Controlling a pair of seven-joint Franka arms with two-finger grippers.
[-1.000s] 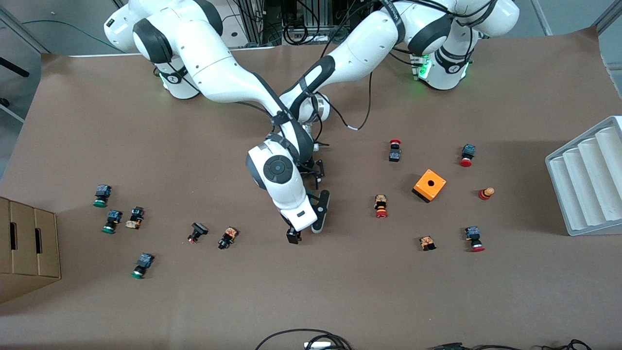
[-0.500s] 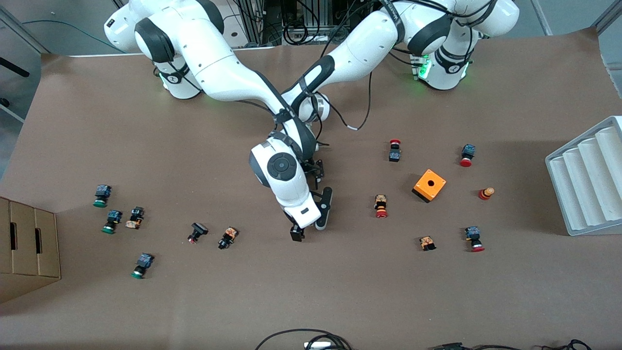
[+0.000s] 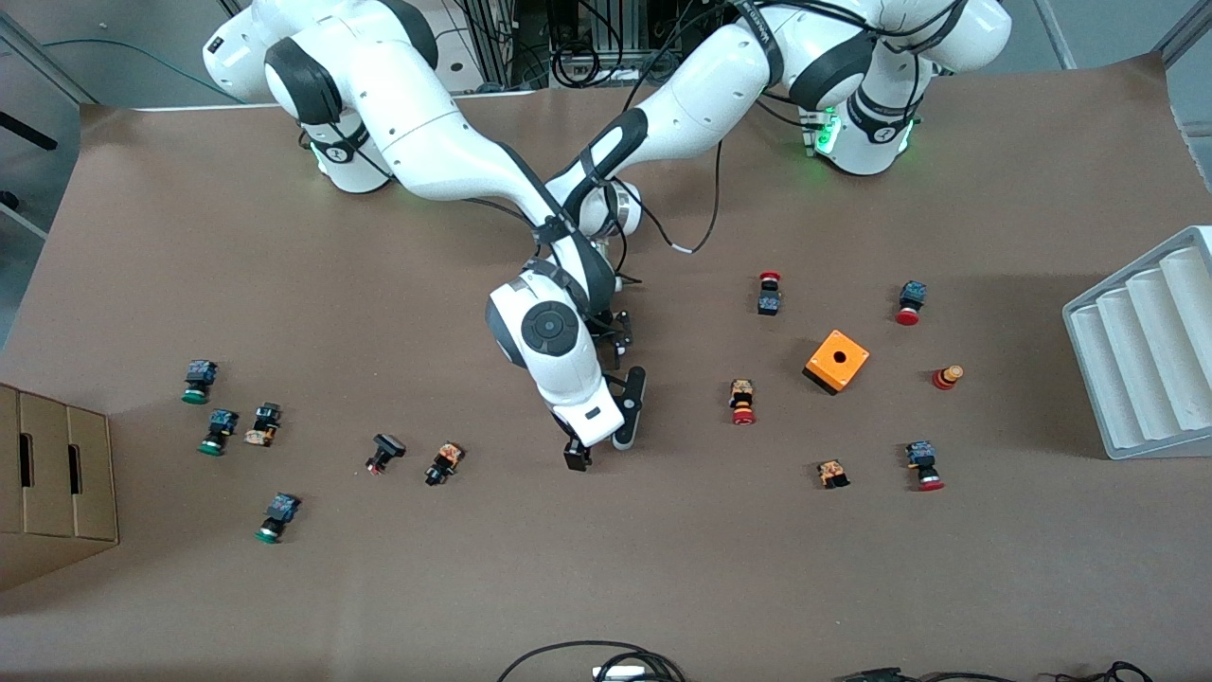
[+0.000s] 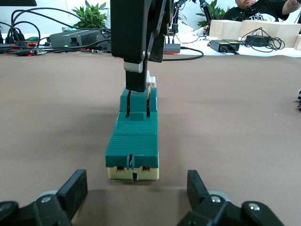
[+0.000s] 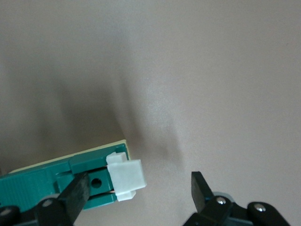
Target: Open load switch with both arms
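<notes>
Right now your load switch (image 4: pixel 133 146) lies flat on the brown table (image 3: pixel 606 568) near its middle, mostly hidden under the arms in the front view. Its green body runs lengthwise away from the left gripper (image 4: pixel 134 197), cream base showing at the near end, and its white end piece (image 5: pixel 125 176) sits at the end where the right gripper (image 5: pixel 141 197) is.

Your left gripper sits low just short of the switch's cream end — jaws apart, one finger to either side of the line of the block, touching nothing. Your right gripper hangs over the white end with its jaws also apart; one finger (image 5: pixel 75 190) is at the green body beside the white piece, though whether it touches you cannot tell, and the other stands well clear over bare table.

Around the arms you have scattered push buttons, an orange square box (image 3: pixel 837 361) toward the left arm's end, a grey ridged tray (image 3: pixel 1141 350) at that table edge, and a cardboard box (image 3: pixel 52 474) at the right arm's end.
</notes>
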